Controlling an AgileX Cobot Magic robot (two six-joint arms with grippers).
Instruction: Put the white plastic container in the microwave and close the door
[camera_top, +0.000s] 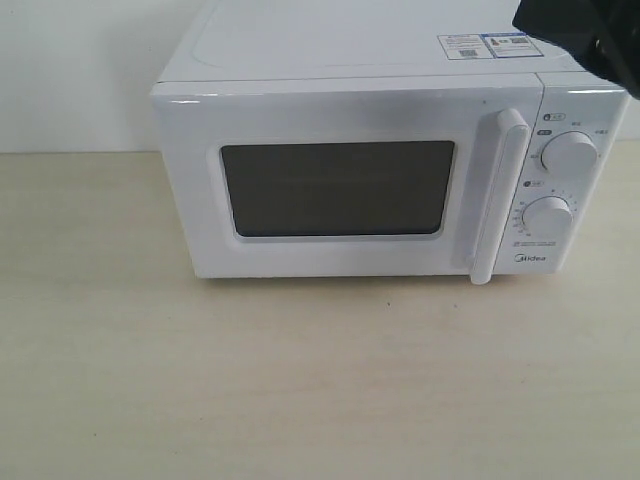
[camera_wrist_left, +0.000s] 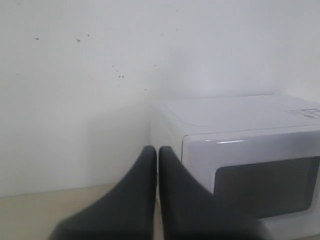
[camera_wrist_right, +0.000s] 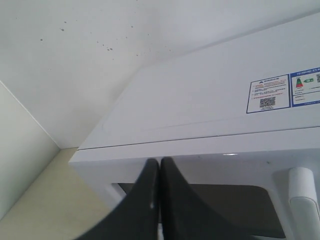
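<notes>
Left gripper (camera_wrist_left: 157, 150): fingers pressed together and holding nothing; it hangs off the microwave's (camera_top: 350, 100) left side, facing the wall (camera_wrist_left: 75, 100).
Table (camera_top: 300, 380): pale wood, with nothing lying on the near part in front of the oven.
Door (camera_top: 250, 120): shut flush with the body; its dark window (camera_top: 338, 188) shows nothing of the inside.
Bar handle (camera_top: 498, 195): upright at the door's right edge, untouched.
Dials (camera_top: 570, 155): two, stacked on the right panel.
Right gripper (camera_wrist_right: 159, 161): fingers closed on nothing, poised up at the oven's right end.
White plastic container: not seen in any view; whether it sits inside cannot be told.
Step in hand: probably the start, with the door to be opened, or else the task is already finished.
Next move: if starting, the right gripper should part its fingers, drop to the handle and pull the door toward the near side.
</notes>
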